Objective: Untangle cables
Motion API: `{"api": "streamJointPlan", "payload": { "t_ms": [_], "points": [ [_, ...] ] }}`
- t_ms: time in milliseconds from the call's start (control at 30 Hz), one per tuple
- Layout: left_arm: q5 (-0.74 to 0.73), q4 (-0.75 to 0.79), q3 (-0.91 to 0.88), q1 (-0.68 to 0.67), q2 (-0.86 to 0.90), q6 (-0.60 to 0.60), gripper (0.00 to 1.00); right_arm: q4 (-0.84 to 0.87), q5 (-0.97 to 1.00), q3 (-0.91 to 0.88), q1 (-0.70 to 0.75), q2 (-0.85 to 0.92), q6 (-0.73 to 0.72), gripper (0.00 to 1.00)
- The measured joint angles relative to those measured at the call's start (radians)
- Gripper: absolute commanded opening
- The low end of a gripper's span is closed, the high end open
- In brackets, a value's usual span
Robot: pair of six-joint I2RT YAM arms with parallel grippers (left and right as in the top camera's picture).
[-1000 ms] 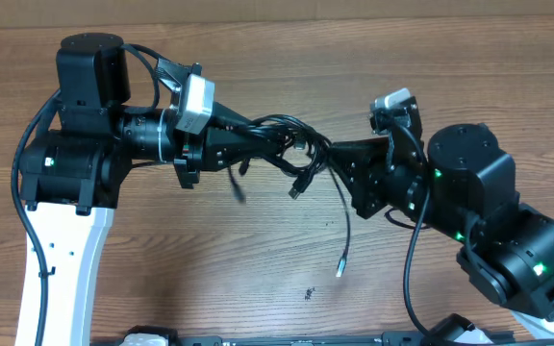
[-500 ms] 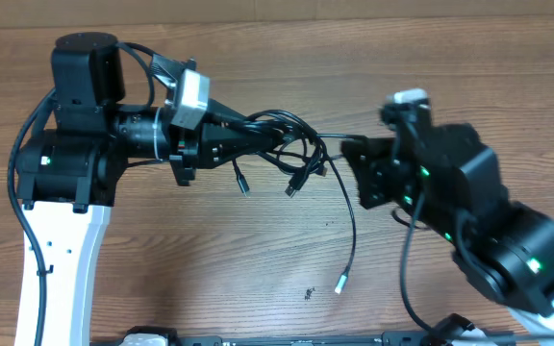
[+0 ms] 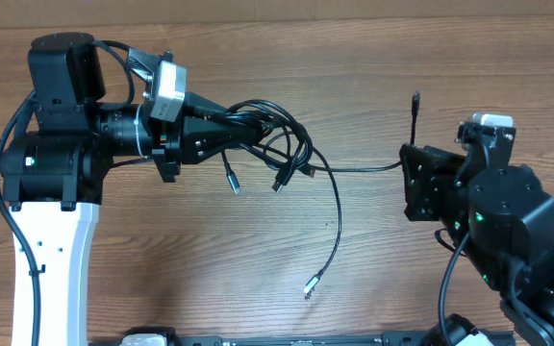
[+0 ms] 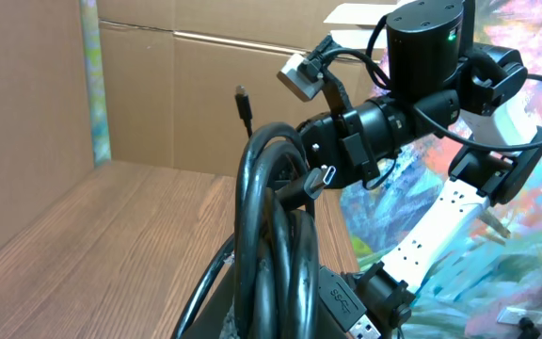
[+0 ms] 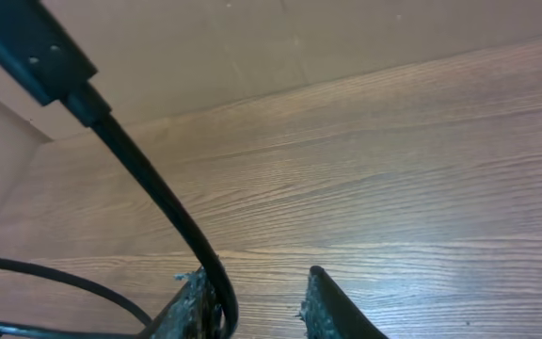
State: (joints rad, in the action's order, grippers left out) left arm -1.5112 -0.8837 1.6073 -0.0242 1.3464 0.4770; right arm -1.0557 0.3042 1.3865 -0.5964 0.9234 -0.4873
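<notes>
Overhead, your left hand (image 3: 246, 132) is clenched on the cables (image 3: 282, 144), which sit as one looped clump right at its tip, over the middle of the surface (image 3: 210, 279). Your right hand (image 3: 409, 183) is well apart on the other side. In the right wrist view its fingers (image 5: 332, 306) stand parted, with one strand (image 3: 364, 170) lying against the inner face of the other finger, not pinched as far as I can see. That strand runs straight from the clump to the right hand, and its black plug (image 3: 415, 101) pokes out past it. A second cord (image 3: 339, 216) trails free and ends in a silvery plug (image 3: 311, 285).

So two strands are drawn out and the knot itself is not yet opened. I'd judge most of the job is left. Around you there are cardboard walls (image 3: 354, 10) along the far edge and the sides. Watch the short plug ends (image 3: 231, 181) dangling from the clump; they could snag.
</notes>
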Motion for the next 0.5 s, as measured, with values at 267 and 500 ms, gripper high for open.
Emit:
{"api": "streamJointPlan", "payload": {
  "t_ms": [267, 500],
  "points": [
    [-0.004, -0.003, 0.0, 0.0, 0.0, -0.003, 0.04, 0.148, -0.196, -0.001, 0.001, 0.002, 0.128, 0.54],
    [-0.024, -0.004, 0.0, 0.0, 0.0, -0.004, 0.04, 0.211, -0.43, -0.001, 0.0, 0.002, 0.332, 0.75]
  ]
}}
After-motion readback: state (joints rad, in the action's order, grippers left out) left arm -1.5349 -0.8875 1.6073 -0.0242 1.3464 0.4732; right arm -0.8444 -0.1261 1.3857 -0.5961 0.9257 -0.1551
